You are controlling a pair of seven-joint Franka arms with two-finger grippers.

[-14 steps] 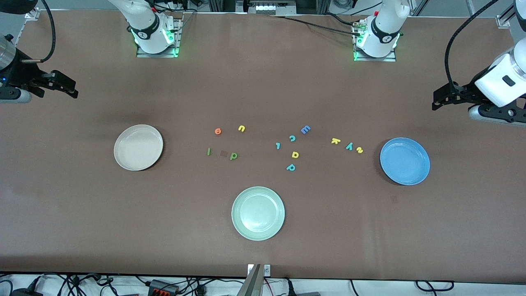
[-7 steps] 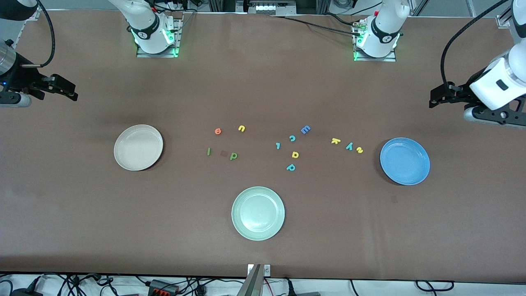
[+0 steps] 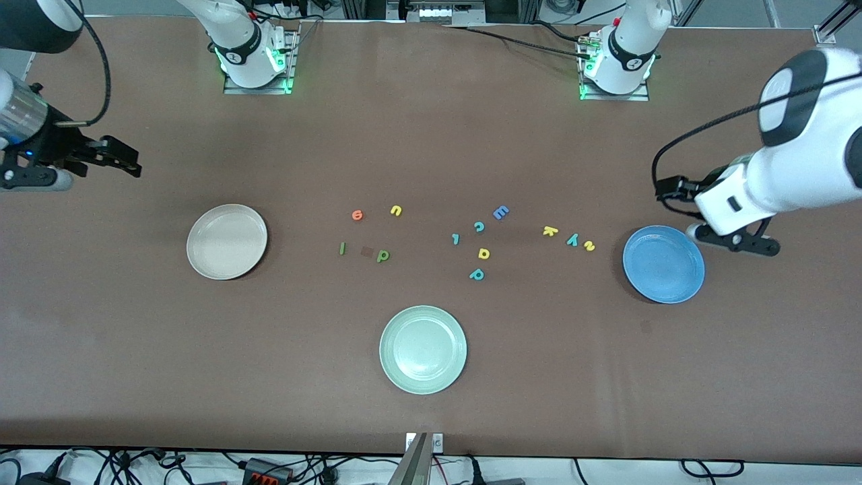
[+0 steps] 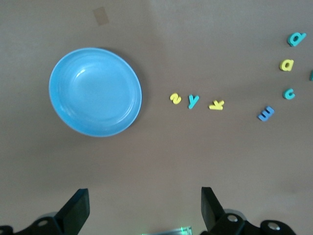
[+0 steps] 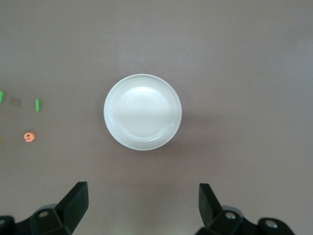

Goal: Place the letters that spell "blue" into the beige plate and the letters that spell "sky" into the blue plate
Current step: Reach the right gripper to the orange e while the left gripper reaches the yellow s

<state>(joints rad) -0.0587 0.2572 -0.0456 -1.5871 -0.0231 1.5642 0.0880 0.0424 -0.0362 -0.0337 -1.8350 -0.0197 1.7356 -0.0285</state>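
The beige plate (image 3: 227, 241) (image 5: 142, 111) and the blue plate (image 3: 663, 264) (image 4: 95, 91) lie empty. Between them on the table sit the orange e (image 3: 357, 215), yellow u (image 3: 396, 211), green l (image 3: 342, 248) and green b (image 3: 382, 255). Closer to the blue plate lie the yellow k (image 3: 549, 231), teal y (image 3: 572, 239) and yellow s (image 3: 589, 246). My left gripper (image 3: 667, 188) (image 4: 144, 196) hangs open over bare table beside the blue plate. My right gripper (image 3: 128, 160) (image 5: 142, 193) hangs open over bare table by the beige plate. Neither holds anything.
A pale green plate (image 3: 423, 349) sits nearest the front camera. Spare letters lie mid-table: blue E (image 3: 500, 213), teal c (image 3: 479, 226), yellow a (image 3: 483, 253), teal p (image 3: 477, 274) and a small teal piece (image 3: 455, 238).
My left arm has swung in from the table's end to hang beside the blue plate. My right gripper has shifted slightly toward the middle. No letter has moved.
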